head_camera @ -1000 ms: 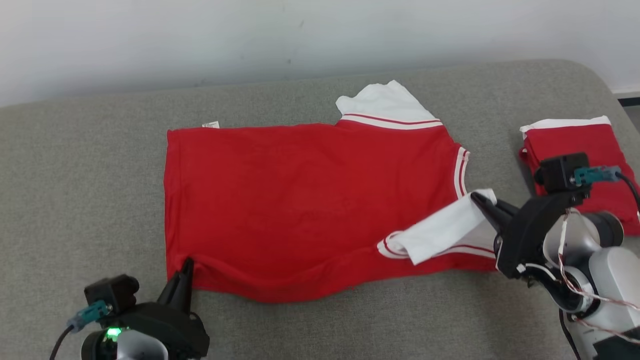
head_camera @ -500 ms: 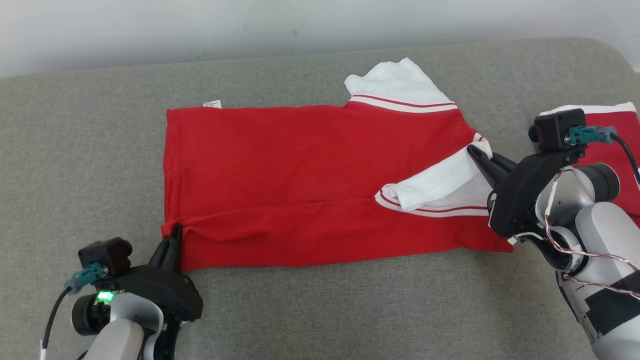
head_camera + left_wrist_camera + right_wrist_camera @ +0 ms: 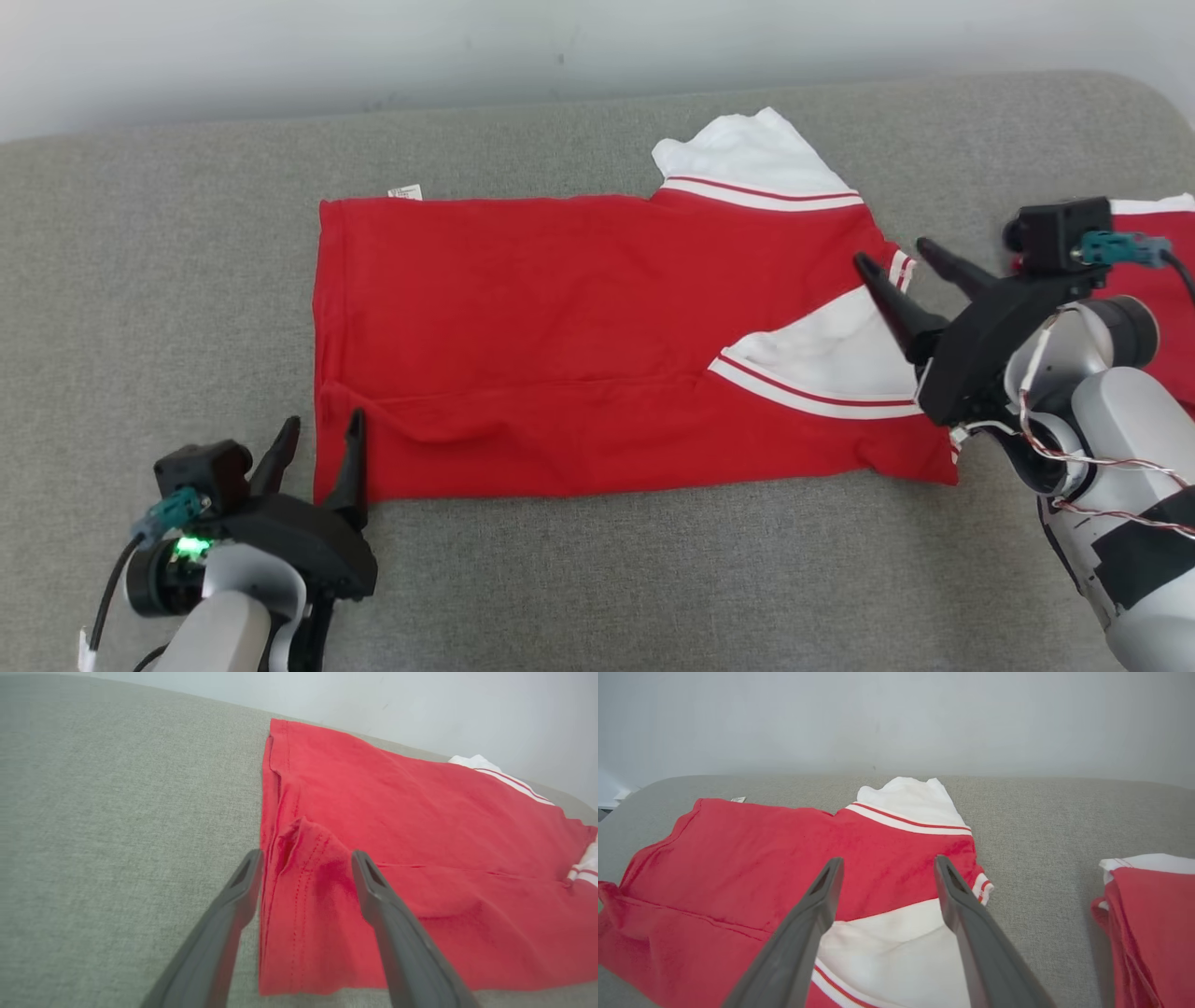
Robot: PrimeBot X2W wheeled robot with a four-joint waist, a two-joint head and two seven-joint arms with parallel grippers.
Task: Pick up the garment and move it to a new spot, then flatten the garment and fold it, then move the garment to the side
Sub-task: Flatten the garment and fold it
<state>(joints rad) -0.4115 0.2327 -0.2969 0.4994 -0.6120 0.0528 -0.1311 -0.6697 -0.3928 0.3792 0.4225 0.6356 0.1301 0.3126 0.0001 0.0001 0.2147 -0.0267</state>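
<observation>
The garment [image 3: 560, 317] is a red shirt with white sleeves, spread across the grey padded surface. Its near long edge is folded over toward the middle, and the near white sleeve [image 3: 822, 359] lies flat on the red cloth. My left gripper [image 3: 322, 422] stands open at the garment's near left corner, one finger on each side of the hem. The left wrist view has that gripper [image 3: 306, 856] straddling a small raised pucker of the red cloth [image 3: 420, 835]. My right gripper [image 3: 892, 252] is open just above the collar end, holding nothing. In the right wrist view, the right gripper [image 3: 888, 861] hangs over the garment [image 3: 761, 858].
A second red and white garment [image 3: 1144, 280], folded, lies at the far right behind my right arm; the right wrist view also has this folded garment [image 3: 1148, 914]. The grey surface [image 3: 597, 579] has free room along the front and left. A pale wall runs behind.
Both grippers have opened and let go of the garment. The white sleeve that the right one held up now lies flat, and the folded near edge has settled.
</observation>
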